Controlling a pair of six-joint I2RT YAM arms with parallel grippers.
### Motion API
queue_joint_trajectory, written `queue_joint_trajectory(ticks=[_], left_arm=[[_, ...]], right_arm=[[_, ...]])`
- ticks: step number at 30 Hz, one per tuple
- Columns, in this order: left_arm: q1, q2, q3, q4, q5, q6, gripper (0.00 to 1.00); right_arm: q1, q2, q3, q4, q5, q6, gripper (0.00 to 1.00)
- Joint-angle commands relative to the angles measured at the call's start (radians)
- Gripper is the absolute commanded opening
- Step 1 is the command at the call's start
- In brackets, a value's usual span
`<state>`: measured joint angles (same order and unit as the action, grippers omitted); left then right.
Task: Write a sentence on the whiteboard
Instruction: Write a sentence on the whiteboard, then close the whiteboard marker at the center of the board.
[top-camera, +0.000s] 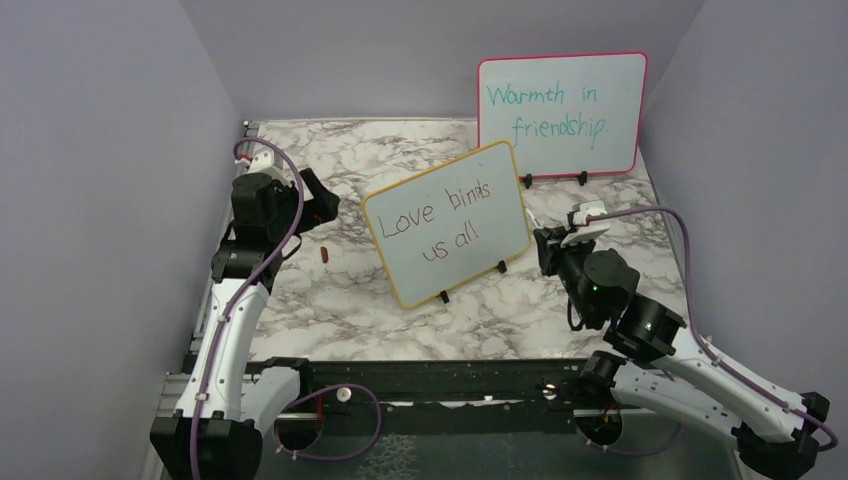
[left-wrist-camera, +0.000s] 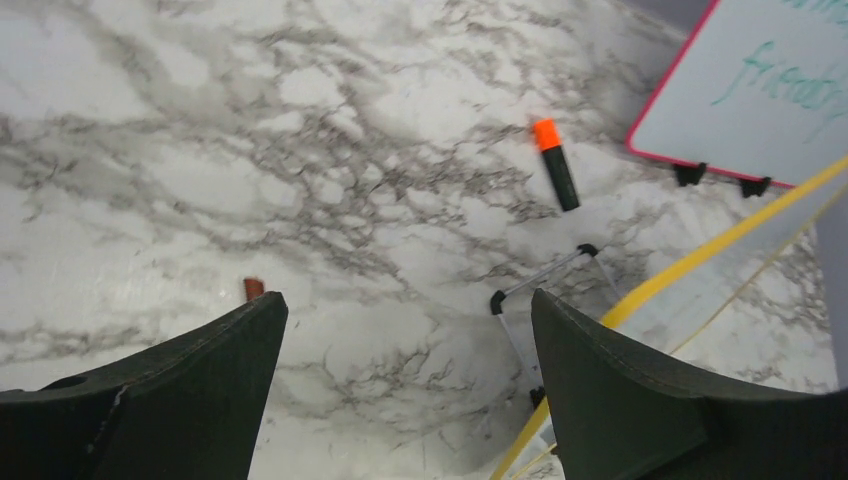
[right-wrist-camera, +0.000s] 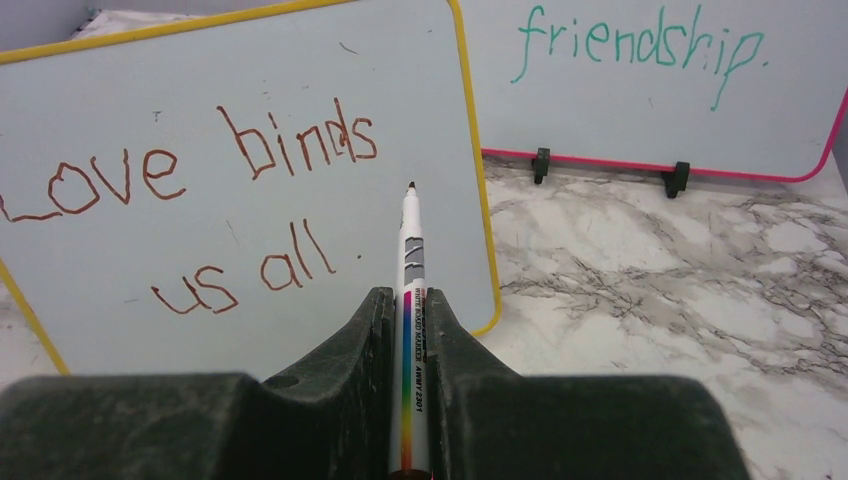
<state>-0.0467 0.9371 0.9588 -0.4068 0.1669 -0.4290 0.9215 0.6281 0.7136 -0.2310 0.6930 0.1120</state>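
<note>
The yellow-framed whiteboard (top-camera: 500, 215) stands tilted mid-table on black clip feet. It carries the sentence (top-camera: 437, 225) "Love binds us all" in two brown-red lines (right-wrist-camera: 200, 190). My right gripper (right-wrist-camera: 408, 300) is shut on a white whiteboard marker (right-wrist-camera: 412, 250) with a rainbow stripe. The marker's uncapped tip points at the board (right-wrist-camera: 120, 90), just right of "all" and a little off the surface. At the board's left, my left gripper (left-wrist-camera: 405, 300) hangs open over bare marble with nothing between its fingers. The board's yellow edge (left-wrist-camera: 700, 255) shows there.
A pink-framed board (top-camera: 560, 112) with teal writing stands in front of the back wall. A small red cap (top-camera: 325, 254) lies left of the whiteboard, by my left finger (left-wrist-camera: 253, 288). A dark marker with an orange cap (left-wrist-camera: 556, 165) lies behind the whiteboard. Purple walls enclose the table.
</note>
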Motion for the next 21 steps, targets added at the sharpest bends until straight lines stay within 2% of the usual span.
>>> queue_joint_trajectory(ticks=[1,3,10,14,21], left_arm=[[0.007,0.041,-0.049,-0.133,-0.173,-0.025,0.92],[0.008,0.065,-0.063,-0.138,-0.211,-0.025,0.91],[0.014,0.256,-0.064,-0.137,-0.209,0.004,0.86],[0.017,0.377,-0.054,-0.129,-0.205,0.038,0.8],[0.023,0.547,-0.006,-0.116,-0.188,0.085,0.64]], right_arm=[[-0.003,-0.03,0.005,-0.016,0.011,0.02,0.01],[-0.003,-0.046,0.0,-0.015,-0.003,0.023,0.01],[-0.003,-0.089,-0.006,-0.016,-0.012,0.032,0.01],[-0.003,-0.114,-0.012,-0.013,-0.015,0.034,0.01],[-0.003,-0.119,-0.015,-0.008,-0.016,0.037,0.01]])
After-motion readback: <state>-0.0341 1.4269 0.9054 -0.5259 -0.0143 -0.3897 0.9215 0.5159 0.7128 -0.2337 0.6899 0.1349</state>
